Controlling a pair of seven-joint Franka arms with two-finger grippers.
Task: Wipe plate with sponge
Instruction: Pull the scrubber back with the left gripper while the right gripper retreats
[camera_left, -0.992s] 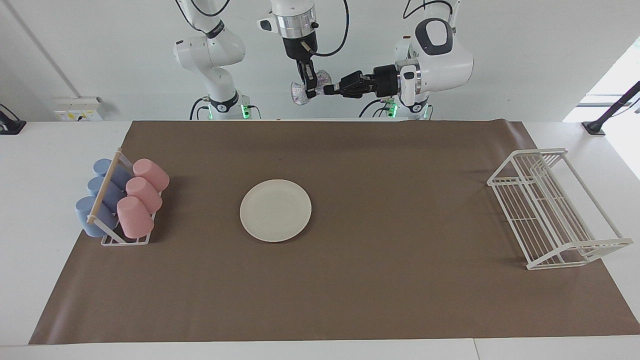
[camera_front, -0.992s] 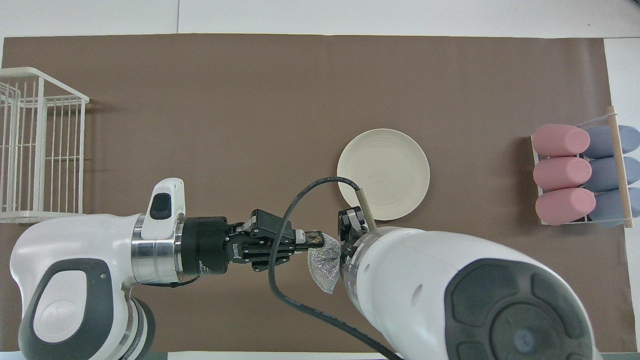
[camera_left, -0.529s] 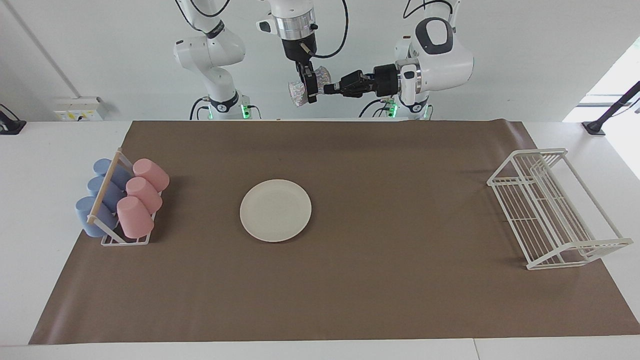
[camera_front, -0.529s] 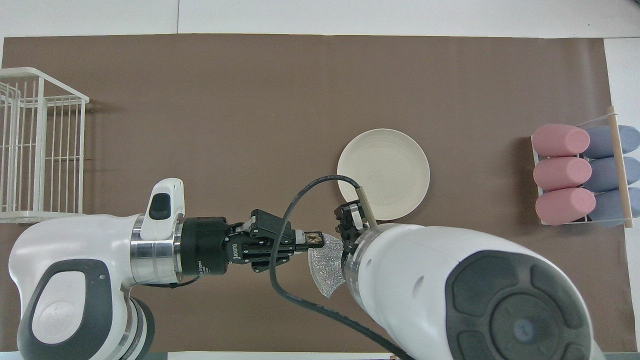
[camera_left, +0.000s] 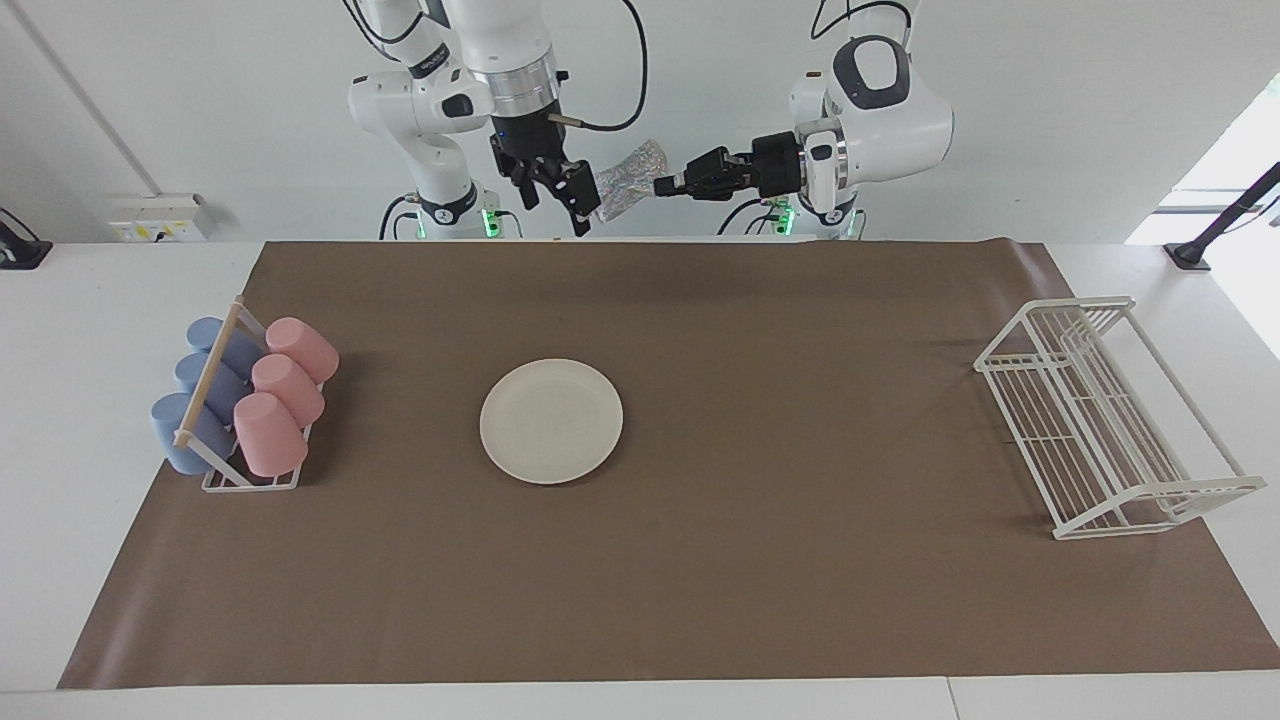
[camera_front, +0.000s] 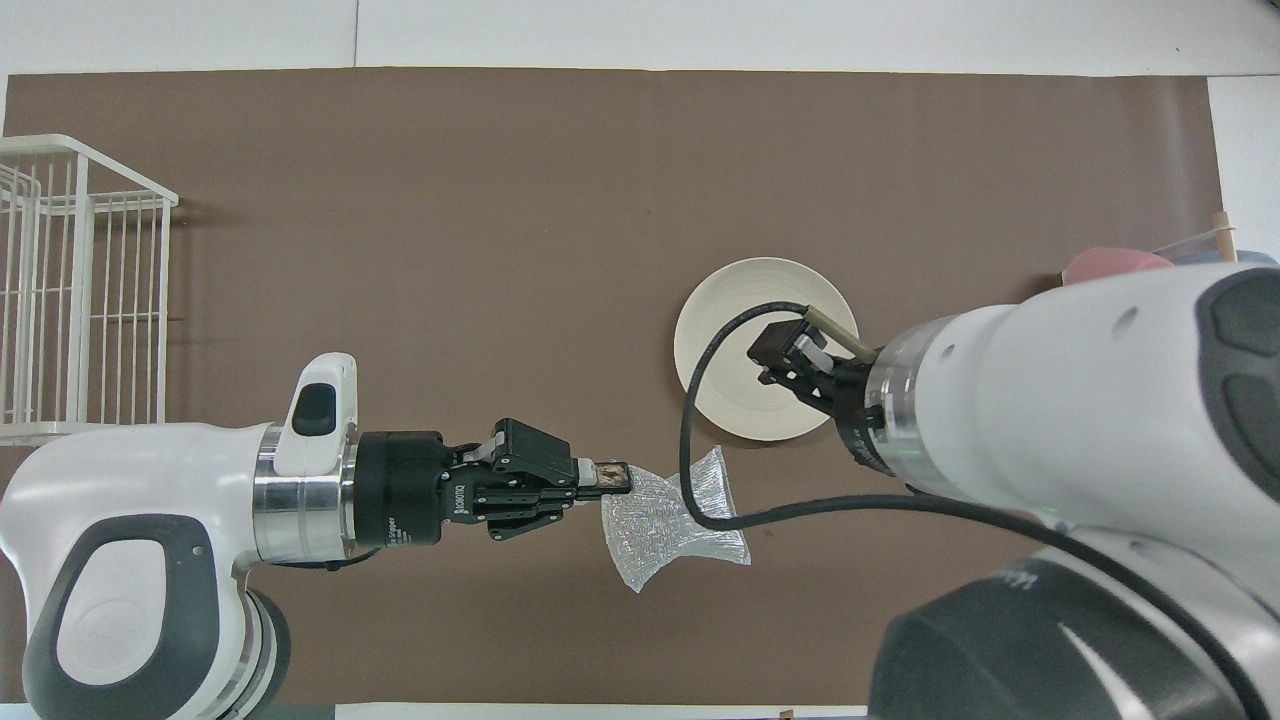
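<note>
In the facing view we see the left claw (camera_left: 662, 186) raised above the worktop's robot-side edge, its fingertips pinched onto one end of the sponge (camera_left: 622, 180), which hangs in the air as a crumpled silvery pad. The right claw (camera_left: 556, 200) is just beside the sponge's other end with its fingers spread apart and nothing between them; it does not grip the sponge. The plate (camera_left: 551, 421) lies flat on the brown mat (camera_left: 800, 560), about midway between the mat's robot-side edge and its outer edge, somewhat toward the right arm's end. At the mat's edge at the right arm's end a small rack holds the pink cups (camera_left: 281, 392) and blue cups (camera_left: 200, 400) lying on their sides. Near the mat's edge at the left arm's end stands the white wire rack (camera_left: 1110, 415).

In the overhead view we see the left claw (camera_front: 618, 477) closed on the sponge (camera_front: 670, 520), which fans out over the mat (camera_front: 450, 200) toward its robot-side edge. The right claw (camera_front: 778, 352) is open over the plate (camera_front: 715, 330), covering part of it. The wire rack (camera_front: 85, 290) sits at the mat's edge at the left arm's end, and only slivers of the cups (camera_front: 1110, 262) show past the right arm.
</note>
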